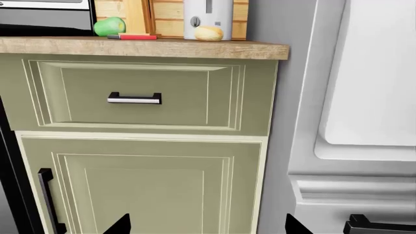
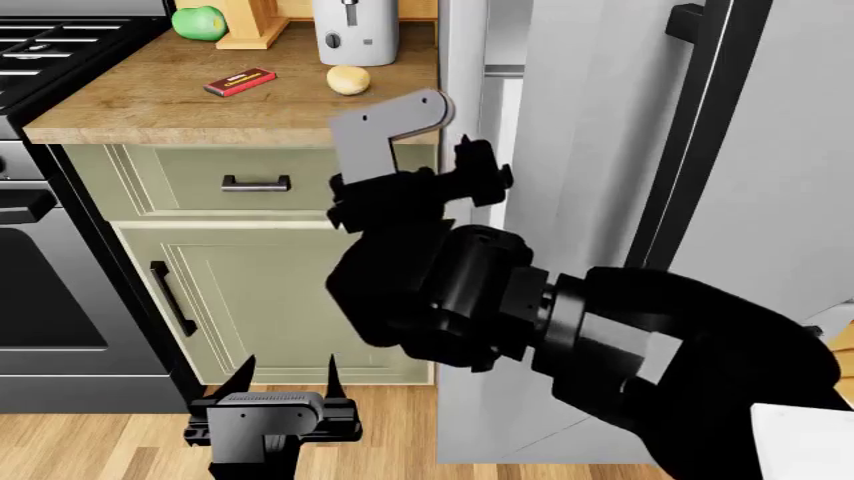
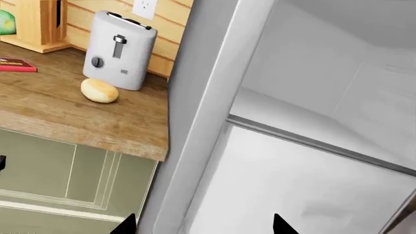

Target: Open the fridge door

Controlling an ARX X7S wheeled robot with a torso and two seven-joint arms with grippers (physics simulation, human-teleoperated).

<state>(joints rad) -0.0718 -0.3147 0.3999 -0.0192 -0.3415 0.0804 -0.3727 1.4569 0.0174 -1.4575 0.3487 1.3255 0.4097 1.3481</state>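
In the head view the fridge door (image 2: 594, 150) is a pale grey panel with a long black bar handle (image 2: 703, 130). It stands swung out, with a strip of the white fridge interior (image 2: 501, 110) showing beside it. My right gripper (image 2: 483, 162) is open at the left edge of that opening, away from the handle. The right wrist view looks past my right gripper (image 3: 202, 225) onto the fridge frame (image 3: 215, 112) and an inner shelf (image 3: 305, 139); nothing is between its fingers. My left gripper (image 2: 286, 375) hangs low before the green cabinet, and the left wrist view confirms that this gripper (image 1: 208, 225) is open and empty.
A wooden counter (image 2: 134, 110) left of the fridge carries a toaster (image 2: 355, 30), a bun (image 2: 348, 79), a red box (image 2: 240, 81) and a green apple (image 2: 199, 22). Below are a drawer (image 1: 134, 98) and cabinet door (image 1: 149, 195). A stove (image 2: 40, 280) stands far left. The freezer drawer handle (image 1: 380, 225) is low.
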